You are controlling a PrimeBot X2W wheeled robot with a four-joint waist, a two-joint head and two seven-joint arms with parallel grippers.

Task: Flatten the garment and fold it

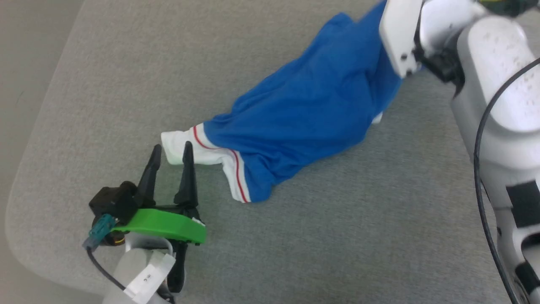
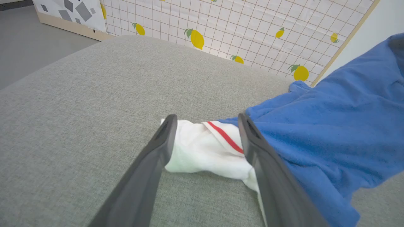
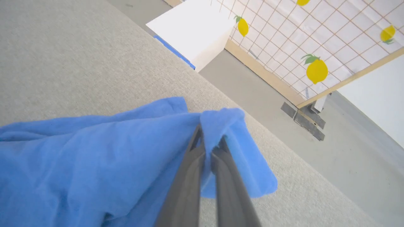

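Note:
The garment (image 1: 308, 109) is a bright blue jersey T-shirt, stretched in a bunched diagonal across the grey cushion, its far end lifted. Its white sleeve with a red stripe (image 1: 198, 147) lies at the near left end. My left gripper (image 1: 172, 151) is open, its two dark fingers either side of that white sleeve (image 2: 205, 148), tips still well above the table. My right gripper (image 3: 210, 138) is shut on a fold of the blue fabric (image 3: 221, 123), holding that end up; in the head view its fingers are hidden behind the pale forearm (image 1: 400, 33).
The grey cushion (image 1: 295, 236) has a rounded edge at the left, with floor beyond. A lemon-patterned grid screen (image 2: 252, 28) and a white box (image 3: 192, 31) stand past the far edge. A black cable (image 1: 481, 177) runs along my right arm.

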